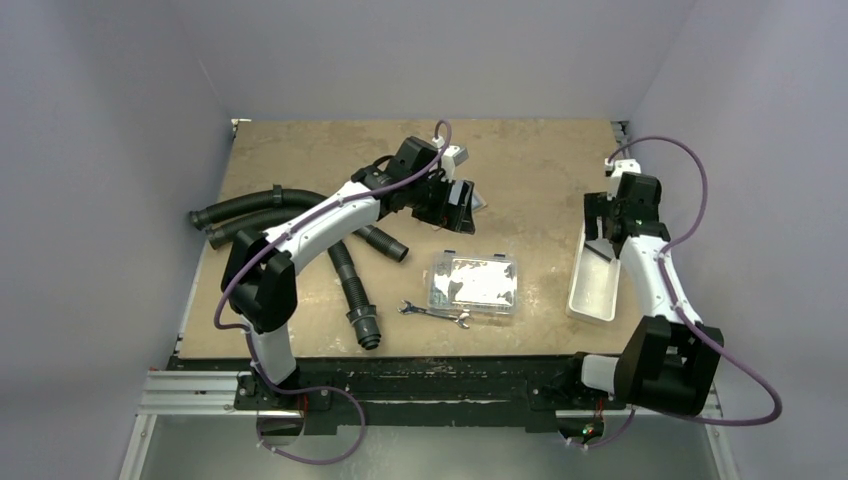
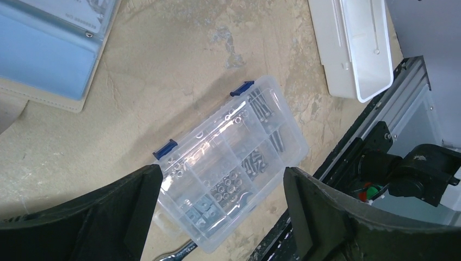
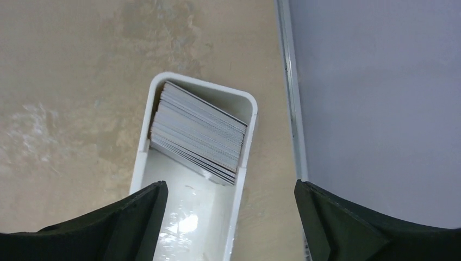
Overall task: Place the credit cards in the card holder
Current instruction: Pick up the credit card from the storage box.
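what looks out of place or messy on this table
Nothing spilled or broken. Black hoses sprawl loosely across the left of the table, and a wrench lies loose beside the clear box. The cards sit skewed, as a slanted stack, at one end of the tray.

The tabletop (image 1: 320,150) is matt, mottled tan board, scuffed pale in patches. The clear box (image 2: 228,163) is glossy transparent plastic (its clips (image 2: 242,88) are opaque blue). The white tray (image 3: 185,223) is smooth, shiny plastic. The credit cards (image 3: 198,133) look thin and matt. The card holder (image 2: 43,54) has smooth blue panels edged in stitched tan.
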Robot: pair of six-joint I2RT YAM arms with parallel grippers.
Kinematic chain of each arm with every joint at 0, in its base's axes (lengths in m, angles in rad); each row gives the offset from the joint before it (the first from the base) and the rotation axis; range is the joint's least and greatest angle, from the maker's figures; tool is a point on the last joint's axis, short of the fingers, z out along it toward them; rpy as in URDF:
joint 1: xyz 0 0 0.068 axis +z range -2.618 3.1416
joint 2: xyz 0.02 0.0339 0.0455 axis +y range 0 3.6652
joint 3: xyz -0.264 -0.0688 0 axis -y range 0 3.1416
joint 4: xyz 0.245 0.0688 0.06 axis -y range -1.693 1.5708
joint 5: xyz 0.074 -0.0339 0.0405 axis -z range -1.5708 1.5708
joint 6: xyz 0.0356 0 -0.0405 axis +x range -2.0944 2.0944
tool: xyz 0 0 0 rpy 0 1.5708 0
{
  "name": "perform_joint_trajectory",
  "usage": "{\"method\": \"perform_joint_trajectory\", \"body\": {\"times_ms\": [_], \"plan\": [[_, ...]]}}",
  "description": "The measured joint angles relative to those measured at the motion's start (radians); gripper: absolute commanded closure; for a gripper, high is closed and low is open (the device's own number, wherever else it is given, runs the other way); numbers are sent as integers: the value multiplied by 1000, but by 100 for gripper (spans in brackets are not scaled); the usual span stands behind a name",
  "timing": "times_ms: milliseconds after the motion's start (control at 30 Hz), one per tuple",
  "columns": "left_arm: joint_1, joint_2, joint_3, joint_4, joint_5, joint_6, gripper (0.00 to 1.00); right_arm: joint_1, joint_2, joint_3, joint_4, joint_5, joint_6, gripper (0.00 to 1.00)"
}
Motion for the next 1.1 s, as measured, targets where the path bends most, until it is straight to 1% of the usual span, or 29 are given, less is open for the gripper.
{"method": "perform_joint_trajectory", "body": {"times_ms": [67, 167, 267, 467, 567, 700, 833, 1100], "plan": [[0, 0, -5, 3, 10, -4, 11, 0, 26, -2, 7, -13, -106, 6], [0, 0, -5, 6, 23, -15, 11, -2, 40, -32, 40, -27, -282, 18], [0, 0, -5, 12, 38, -23, 11, -17, 33, -86, 74, -69, -429, 18], [0, 0, -5, 21, 72, -40, 11, -29, -7, -232, 166, -113, -617, 16], [0, 0, -6, 28, 84, -43, 11, -31, -32, -282, 199, -128, -674, 16], [-1, 0, -15, 38, 89, -46, 11, -31, -23, -289, 258, -146, -713, 16], [-2, 0, -18, 37, 89, -45, 11, -31, 17, -289, 307, -149, -744, 17], [-3, 0, -18, 34, 82, -41, 11, -31, 87, -288, 329, -152, -796, 19]]}}
